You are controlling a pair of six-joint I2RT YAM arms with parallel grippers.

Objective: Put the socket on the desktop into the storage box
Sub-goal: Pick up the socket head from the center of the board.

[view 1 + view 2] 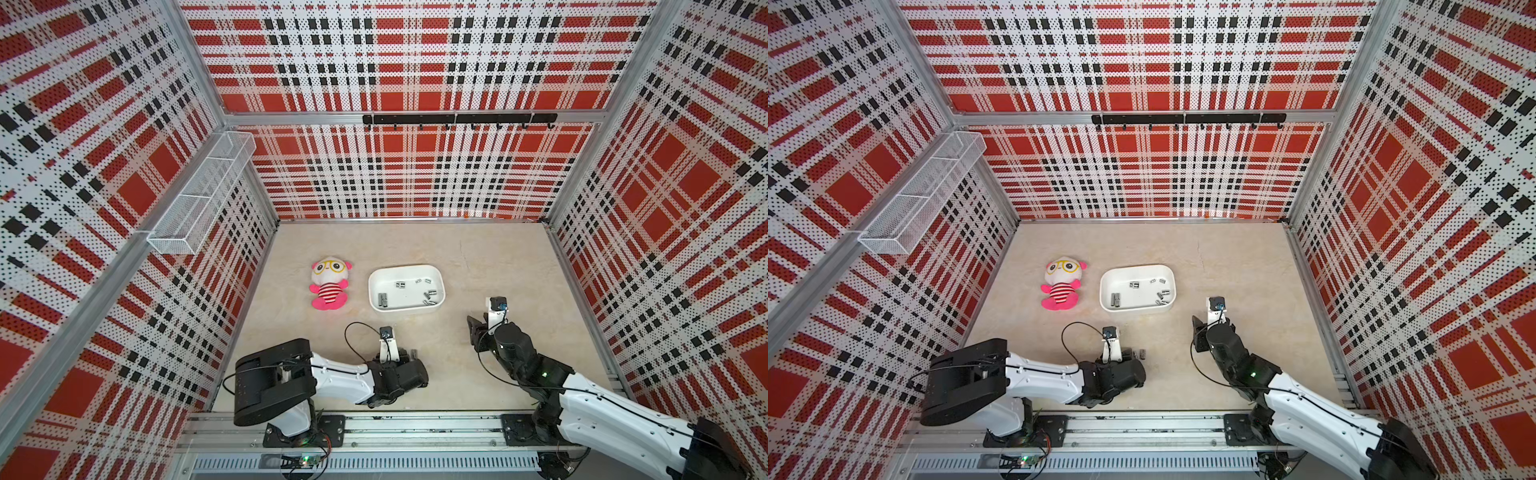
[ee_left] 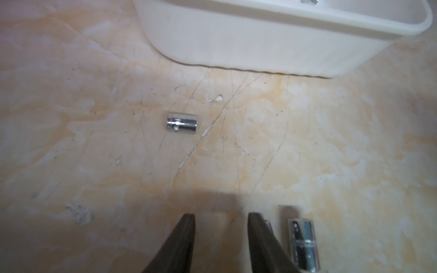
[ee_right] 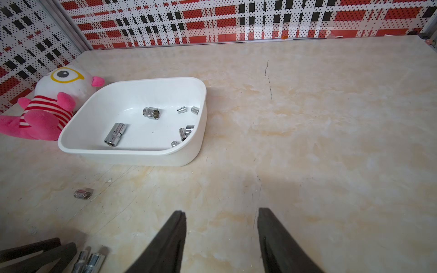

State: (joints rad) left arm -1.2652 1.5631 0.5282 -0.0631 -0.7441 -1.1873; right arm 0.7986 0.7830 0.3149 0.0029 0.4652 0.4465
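Note:
Three chrome sockets lie on the beige desktop (image 2: 331,141). One socket (image 2: 181,123) rests on its side between my left gripper and the white storage box (image 2: 260,42). A second socket (image 2: 303,245) lies just outside one finger, and a sliver of a third (image 2: 268,224) shows behind that finger. My left gripper (image 2: 221,219) is low over the desktop, open, with bare table between its fingers. My right gripper (image 3: 221,215) hovers open and empty to the right of the box (image 3: 132,151), which holds several sockets. In a top view the loose pair (image 1: 1140,354) lies beside the left gripper.
A pink and white plush doll (image 1: 329,282) lies left of the box (image 1: 406,309). A white wire-mesh basket (image 1: 199,195) hangs on the left wall and a black hook rail (image 1: 457,119) on the back wall. Plaid pegboard walls close in three sides.

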